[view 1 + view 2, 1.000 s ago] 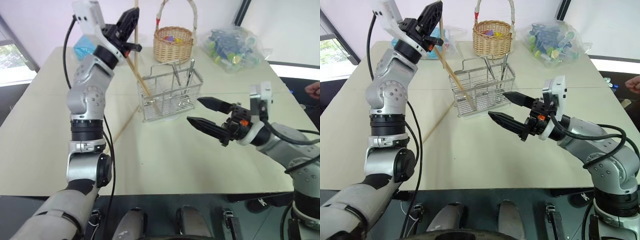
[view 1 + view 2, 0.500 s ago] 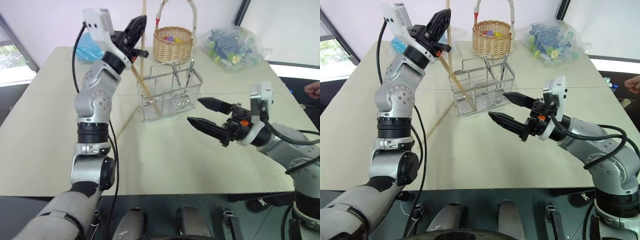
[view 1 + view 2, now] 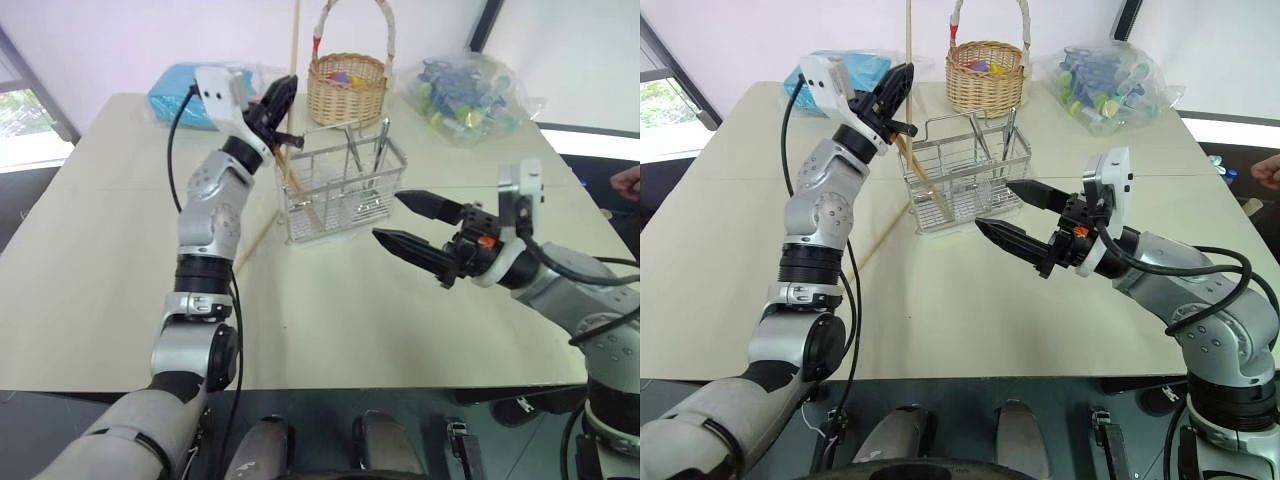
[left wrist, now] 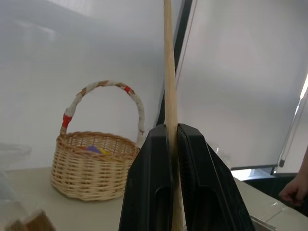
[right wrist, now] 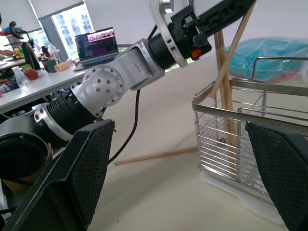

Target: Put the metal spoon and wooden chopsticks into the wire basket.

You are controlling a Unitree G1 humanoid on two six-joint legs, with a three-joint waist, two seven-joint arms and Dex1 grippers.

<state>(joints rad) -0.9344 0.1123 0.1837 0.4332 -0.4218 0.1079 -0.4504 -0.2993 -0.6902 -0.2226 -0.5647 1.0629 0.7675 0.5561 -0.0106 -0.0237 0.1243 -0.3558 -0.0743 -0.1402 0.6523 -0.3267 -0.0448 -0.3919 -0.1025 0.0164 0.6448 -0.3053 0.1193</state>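
Lowered and carried toward the basket point(image 3: 342, 186) over the last second is the left gripper point(image 3: 281, 98), with a chopstick point(image 3: 295, 40) pinched between closed jaws. That stick, as a second ago, is held close to upright, its long axis running straight up out of the head views' top edge; in the left wrist view it is seen clamped between the two black fingers point(image 4: 149, 187). The upright hold is judged to be deliberate, so the lower end can be dropped into a compartment rather than caught on the rim. Its lower end is seen near the basket's rim in the right wrist view, not yet lowered into a compartment.

Two chopsticks are already seen leaning in the basket's left compartment, lower ends down on the floor of the grid, upper ends slanted back toward the left arm. Another chopstick point(image 3: 252, 244) is left flat on the tabletop point(image 3: 90, 260) just beside the basket's left side, its axis running diagonally from near the basket toward the near left.

Further right, a slim metal utensil, probably the spoon point(image 3: 381, 140), is stood handle-up in the basket's right compartment.

At far right, the right gripper point(image 3: 408, 222) is parked above the tabletop with jaws spread wide and nothing held, unmoved since a second ago.
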